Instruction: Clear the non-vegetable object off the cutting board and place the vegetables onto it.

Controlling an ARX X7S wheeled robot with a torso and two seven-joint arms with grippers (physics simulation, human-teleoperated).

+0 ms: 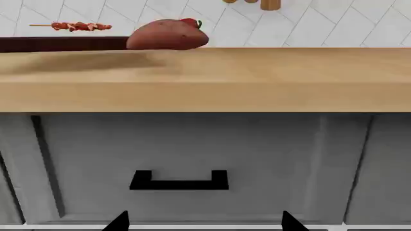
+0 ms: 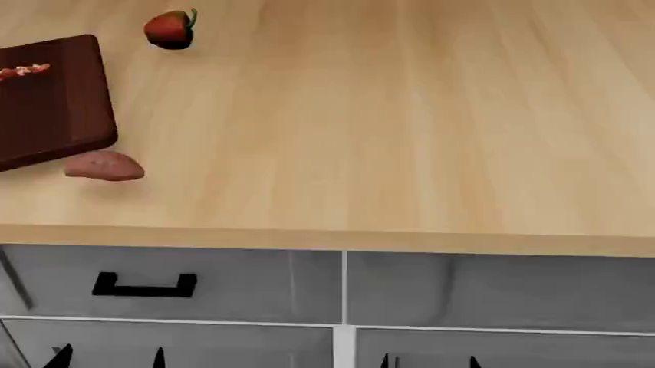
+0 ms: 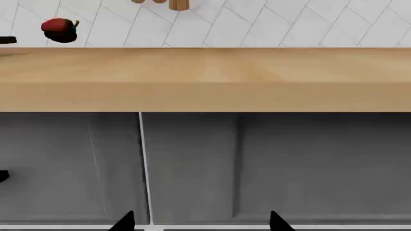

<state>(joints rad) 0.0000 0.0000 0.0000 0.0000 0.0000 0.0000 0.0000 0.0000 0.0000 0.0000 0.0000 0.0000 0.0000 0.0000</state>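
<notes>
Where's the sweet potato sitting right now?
In the head view the sweet potato lies on the countertop at the left, just off the near edge of the cutting board, not on it.

- Light wood countertop, wide, with a thick pale front edge.
- Grey drawer fronts directly below the countertop.
- Black handle on the left drawer front.
- White herringbone tile wall behind the countertop.
- Wooden pieces high against that wall, cut off.
</notes>
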